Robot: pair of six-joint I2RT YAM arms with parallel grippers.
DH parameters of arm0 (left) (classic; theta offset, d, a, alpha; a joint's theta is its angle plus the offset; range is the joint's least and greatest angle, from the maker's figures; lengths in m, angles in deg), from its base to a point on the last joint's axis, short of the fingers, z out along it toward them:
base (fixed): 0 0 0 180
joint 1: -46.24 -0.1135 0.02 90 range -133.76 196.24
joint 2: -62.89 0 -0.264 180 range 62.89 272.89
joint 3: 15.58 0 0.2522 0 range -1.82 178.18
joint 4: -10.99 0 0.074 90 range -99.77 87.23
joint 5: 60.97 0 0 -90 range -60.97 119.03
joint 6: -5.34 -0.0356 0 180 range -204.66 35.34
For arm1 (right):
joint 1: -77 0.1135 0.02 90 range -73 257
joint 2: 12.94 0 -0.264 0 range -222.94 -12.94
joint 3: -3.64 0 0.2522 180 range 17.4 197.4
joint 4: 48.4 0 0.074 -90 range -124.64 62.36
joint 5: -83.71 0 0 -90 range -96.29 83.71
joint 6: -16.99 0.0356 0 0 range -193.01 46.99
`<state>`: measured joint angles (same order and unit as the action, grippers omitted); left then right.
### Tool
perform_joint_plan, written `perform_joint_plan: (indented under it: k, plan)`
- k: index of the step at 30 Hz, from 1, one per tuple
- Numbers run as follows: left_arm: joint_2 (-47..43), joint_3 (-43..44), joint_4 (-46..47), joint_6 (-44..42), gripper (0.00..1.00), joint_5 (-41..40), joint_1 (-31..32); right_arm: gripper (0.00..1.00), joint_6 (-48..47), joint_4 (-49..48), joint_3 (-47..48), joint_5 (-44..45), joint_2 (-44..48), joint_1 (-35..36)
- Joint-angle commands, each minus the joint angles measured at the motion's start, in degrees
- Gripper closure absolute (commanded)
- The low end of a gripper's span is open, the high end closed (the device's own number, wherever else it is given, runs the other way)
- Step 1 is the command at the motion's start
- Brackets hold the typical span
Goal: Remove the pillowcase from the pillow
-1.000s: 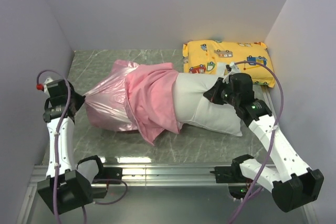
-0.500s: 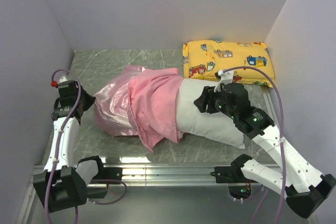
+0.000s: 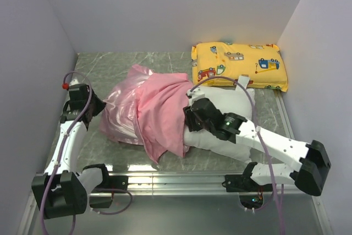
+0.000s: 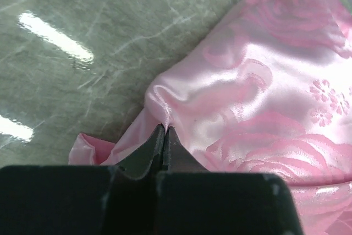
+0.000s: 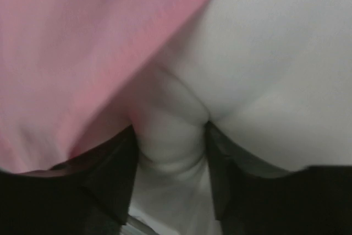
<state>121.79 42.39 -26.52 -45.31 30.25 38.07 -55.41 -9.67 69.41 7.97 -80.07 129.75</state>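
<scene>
pillow [image 3: 215, 95] partly hidden inside pillowcase [image 3: 157, 108], right wrist view blurred, pillowcase cropped in left wrist view

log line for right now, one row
left gripper: shut on pillowcase | right gripper: open, straddling pillow fold | pillowcase partly off

No legible text or labels

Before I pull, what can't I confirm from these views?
Top view: how much pillow sits inside the pillowcase; the fabric covers it.
Top view: right gripper fingertips, hidden under its own wrist.
Left wrist view: how much fabric the left gripper pinches; its shut fingers hide it.
Right wrist view: pillowcase edge, blurred.
</scene>
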Motion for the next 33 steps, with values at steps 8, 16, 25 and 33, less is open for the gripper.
perform_joint_plan:
  k: [8,16,25,33]
  plan:
    - [4.21,11.51,0.81,-6.65,0.62,0.63,6.92,1.00,4.44,-4.31,8.63,-18.54,-4.07,-3.52]
    - [-3.59,17.84,-4.63,-5.00,0.19,0.37,11.59,1.00,16.39,-10.18,12.33,-28.66,2.87,-15.46]
    - [-16.25,12.23,-9.30,0.98,0.21,4.75,12.12,1.00,29.15,-19.08,12.50,-33.78,3.77,-22.34]
    - [-23.12,3.44,-8.78,6.61,0.17,8.45,12.29,1.00,33.72,-23.73,16.28,-36.58,-0.27,-25.33]
